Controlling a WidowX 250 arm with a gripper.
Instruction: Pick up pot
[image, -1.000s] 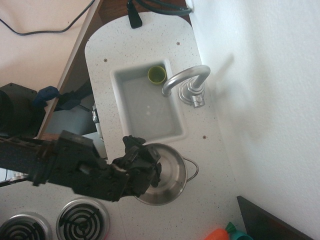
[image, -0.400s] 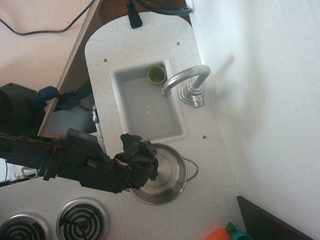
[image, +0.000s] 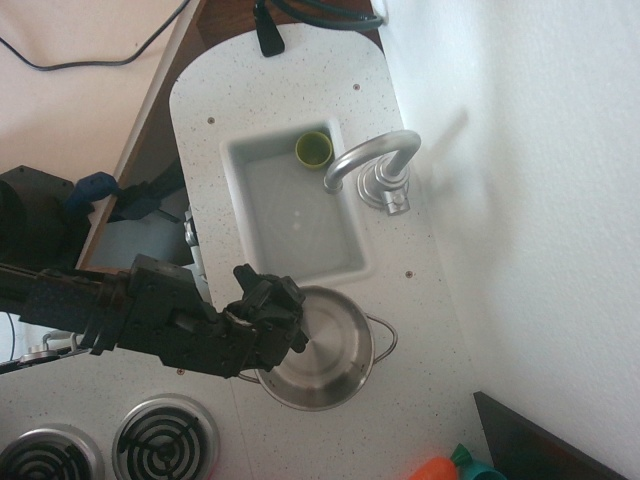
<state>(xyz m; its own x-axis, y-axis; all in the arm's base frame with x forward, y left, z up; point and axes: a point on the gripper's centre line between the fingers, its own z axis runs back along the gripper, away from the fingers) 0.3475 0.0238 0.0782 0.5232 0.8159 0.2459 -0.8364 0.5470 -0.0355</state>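
Note:
The pot (image: 325, 355) is a round shiny silver metal pot with a wire loop handle (image: 385, 338) on its right side. It stands on the white counter just in front of the sink. My black gripper (image: 270, 308) sits over the pot's upper left rim. One finger (image: 292, 330) reaches over the inside of the pot, and the rest is over the rim and the counter beside it. From this top view I cannot tell whether the jaws are closed on the rim. The arm covers the pot's left edge.
A white sink (image: 345, 262) holds a small green cup (image: 313, 149) in its far corner. A silver faucet (image: 375, 165) curves over it. Two stove burners (image: 165, 440) lie at the lower left. An orange and teal object (image: 455, 466) lies at the bottom right. A wall runs along the right.
My gripper has shifted left and slightly up, from over the pot's inside to its upper left rim. The pot has stayed in about the same place.

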